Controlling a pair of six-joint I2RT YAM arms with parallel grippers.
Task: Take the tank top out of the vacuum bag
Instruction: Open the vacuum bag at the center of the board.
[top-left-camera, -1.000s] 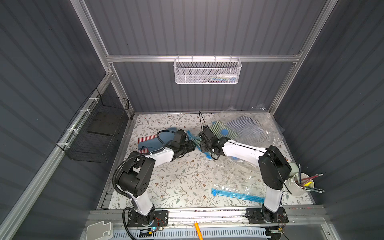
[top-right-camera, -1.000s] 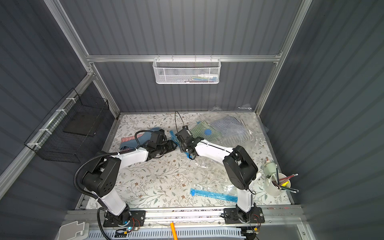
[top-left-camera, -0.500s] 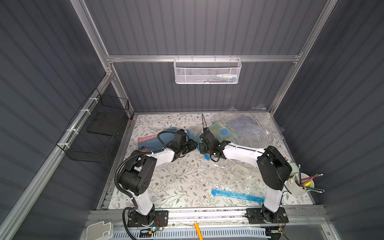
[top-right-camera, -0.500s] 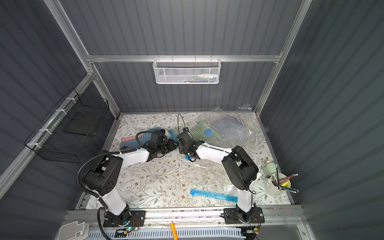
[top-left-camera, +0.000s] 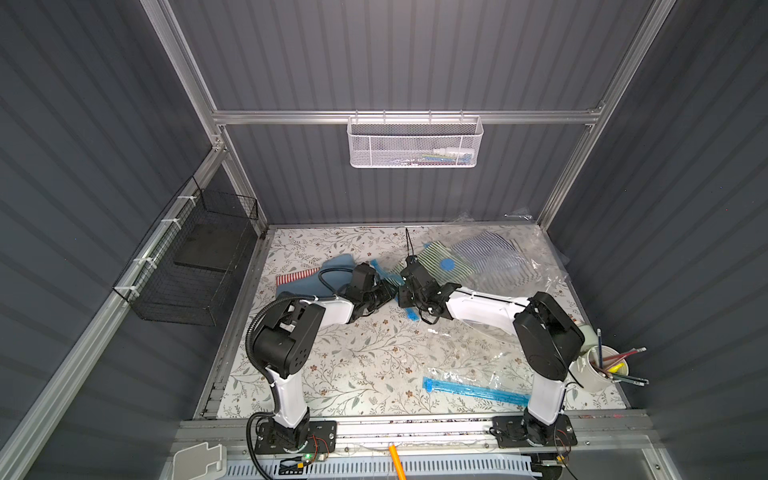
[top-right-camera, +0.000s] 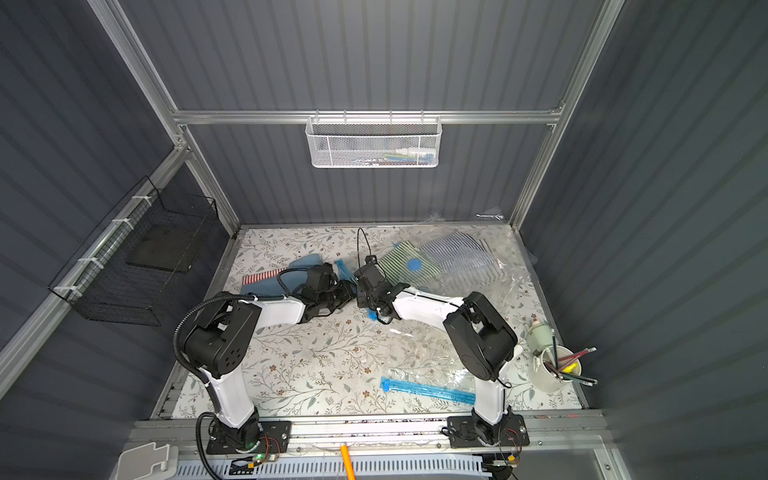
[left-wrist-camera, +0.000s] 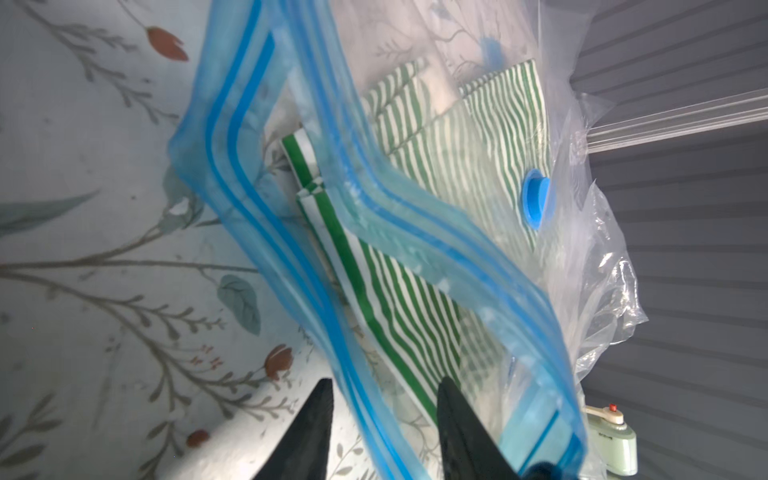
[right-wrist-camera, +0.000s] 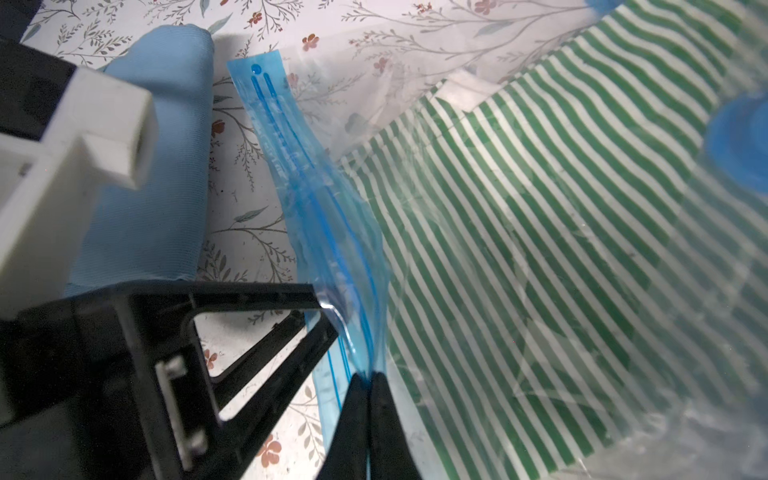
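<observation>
The zip strip (right-wrist-camera: 316, 199) of the vacuum bag (left-wrist-camera: 598, 299) is pinched by the right claw (right-wrist-camera: 368, 382); the left claw (left-wrist-camera: 384, 380) is spread astride it. Only the opposite lip should be gripped, the tank top (left-wrist-camera: 386, 299) spared.

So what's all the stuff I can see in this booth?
vacuum bag: 1, clear with blue zip strip, table centre-back
tank top: 1, green-and-white striped, inside that bag
back bag: 1, clear, back right, blue-striped fabric inside
front bag: 1, clear with blue strip, front right
blue cloth: 1, light blue, table's left
red-striped cloth: 1, red and white, beside blue cloth
mesh basket: 1, white, back rail
wire basket: 1, black, left wall
cup: 1, white, front right, holds pencils
small device: 1, pale green, beside cup
table: 1, floral cover, under everything
left gripper: 1, black, open astride the zip strip
right gripper: 1, black, shut on the zip strip
</observation>
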